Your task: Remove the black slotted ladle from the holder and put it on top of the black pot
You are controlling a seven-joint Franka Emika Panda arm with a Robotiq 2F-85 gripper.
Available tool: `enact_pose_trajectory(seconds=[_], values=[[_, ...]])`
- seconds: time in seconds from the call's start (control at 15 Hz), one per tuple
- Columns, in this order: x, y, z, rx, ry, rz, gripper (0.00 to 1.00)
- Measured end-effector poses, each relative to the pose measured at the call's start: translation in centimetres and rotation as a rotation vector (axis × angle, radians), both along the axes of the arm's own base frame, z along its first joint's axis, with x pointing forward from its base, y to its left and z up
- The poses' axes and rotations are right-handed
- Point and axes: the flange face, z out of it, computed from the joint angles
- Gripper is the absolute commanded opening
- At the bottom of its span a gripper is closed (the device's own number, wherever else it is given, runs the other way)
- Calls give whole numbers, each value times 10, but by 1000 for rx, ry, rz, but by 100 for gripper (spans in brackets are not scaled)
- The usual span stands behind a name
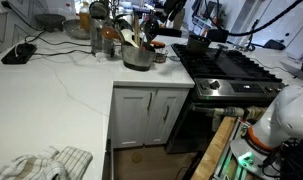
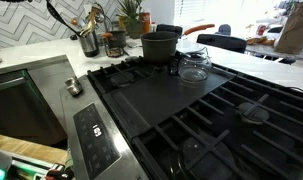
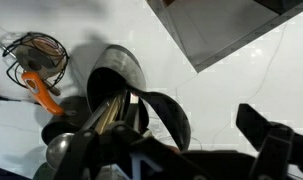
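Note:
The black slotted ladle (image 3: 163,112) stands in the shiny metal holder (image 3: 113,72) among wooden utensils; its dark bowl curves out over the rim. My gripper (image 3: 189,130) hangs right above the holder, jaws apart, with one finger at the right and the other hidden among the handles. It grips nothing that I can see. The holder shows in both exterior views (image 1: 138,57) (image 2: 89,43), on the white counter. The small black pot (image 1: 198,42) (image 2: 159,46) sits on a back burner of the stove.
A small glass jar with a wire clasp and an orange tab stands on the counter beside the holder. A glass jug (image 2: 194,65) stands next to the black pot. Bottles, plants and a bowl (image 1: 49,21) crowd the counter's back. A cloth (image 1: 46,163) lies at the front.

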Motion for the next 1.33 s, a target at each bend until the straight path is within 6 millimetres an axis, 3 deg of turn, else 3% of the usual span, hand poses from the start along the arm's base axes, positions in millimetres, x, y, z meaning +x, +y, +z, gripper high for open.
enact_pose_trajectory(seconds=[0.4, 0.53, 0.6, 1.07, 1.2, 1.27, 1.33], values=[[32, -2, -8, 45, 23, 136, 98], [40, -2, -11, 58, 31, 171, 91], [44, -1, -12, 67, 31, 186, 71], [67, 3, -16, 110, 27, 226, 41], [72, 2, -17, 116, 28, 222, 39], [74, 1, -18, 118, 28, 221, 25], [75, 1, -19, 120, 29, 220, 27]])
